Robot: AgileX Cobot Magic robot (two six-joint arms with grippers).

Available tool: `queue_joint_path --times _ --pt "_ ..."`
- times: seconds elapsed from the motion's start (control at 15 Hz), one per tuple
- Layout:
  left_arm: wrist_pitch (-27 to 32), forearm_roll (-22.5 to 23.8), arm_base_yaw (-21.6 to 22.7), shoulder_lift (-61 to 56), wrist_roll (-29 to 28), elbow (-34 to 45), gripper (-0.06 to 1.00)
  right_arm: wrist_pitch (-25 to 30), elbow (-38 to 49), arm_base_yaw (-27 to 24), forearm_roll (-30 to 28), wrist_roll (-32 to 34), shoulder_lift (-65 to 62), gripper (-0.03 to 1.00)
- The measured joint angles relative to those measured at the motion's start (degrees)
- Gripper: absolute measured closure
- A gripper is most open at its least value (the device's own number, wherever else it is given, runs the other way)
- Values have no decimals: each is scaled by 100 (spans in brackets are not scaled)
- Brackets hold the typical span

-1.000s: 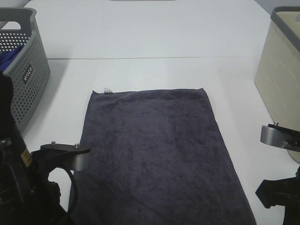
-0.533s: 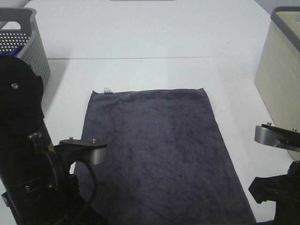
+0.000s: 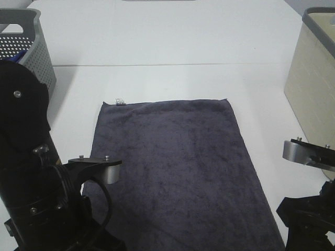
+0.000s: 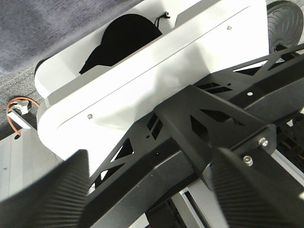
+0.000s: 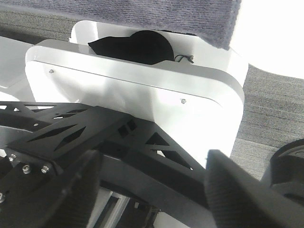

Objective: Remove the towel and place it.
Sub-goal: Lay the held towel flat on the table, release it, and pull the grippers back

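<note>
**TOWEL LAID FLAT ON TABLE; BOTH GRIPPERS SPREAD AND EMPTY**

Directions are read on the high view, with 12 o'clock at the far edge of the table.

1. Task item. The towel [image 3: 178, 172], dark charcoal and plush, is found spread flat on the white table [image 3: 157, 42]. It runs lengthwise from the centre down to 6 o'clock, where it passes out of view. No folds or bunching are observed. A small white tag [image 3: 120, 100] is noted at its 11 o'clock corner. Nothing is seen resting on the towel.

2. Left side. The left arm [image 3: 31, 198] is located at 7 o'clock and hides the towel's near-left corner from the high camera. In the left wrist view the left gripper [image 4: 149, 161] is seen with its fingers [image 4: 52, 194] set wide apart and nothing between them. Behind them only the robot's white housing [image 4: 156, 66] and black frame [image 4: 213, 118] are visible, with a strip of towel beyond.

3. Right side. The right arm [image 3: 309, 214] is located at 5 o'clock, beside the towel's right edge and apart from it. The right gripper [image 5: 154, 159] is likewise seen spread, with nothing pinched. The towel's edge is visible past the housing in that view.

4. Surroundings. A grey basket [image 3: 31, 52] of perforated plastic is placed at 10 o'clock, and a blue cloth [image 3: 17, 54] can be made out inside it. A beige basket [image 3: 314, 89] is placed at 3 o'clock. Both are well apart from the towel.
</note>
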Motion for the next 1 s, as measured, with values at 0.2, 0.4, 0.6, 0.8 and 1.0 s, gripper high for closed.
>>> queue_joint_path --times 0.2,0.4,0.6,0.8,1.0 --pt "350 172 0 0 0 -418 19 52 -252 0 -275 -11 6 31" --pt "458 877 120 6 -74 -1146 19 138 -1089 -6 -791 -11 17 31" --pt "458 1352 882 23 -120 -1891 19 309 -2166 -6 -1266 -11 235 31" --pt "453 1524 1782 384 143 -2739 19 613 -3403 -6 -1536 -29 1129 31" --pt "309 1633 2366 940 275 -3426 19 859 -4544 -6 -1673 -166 2252 31"
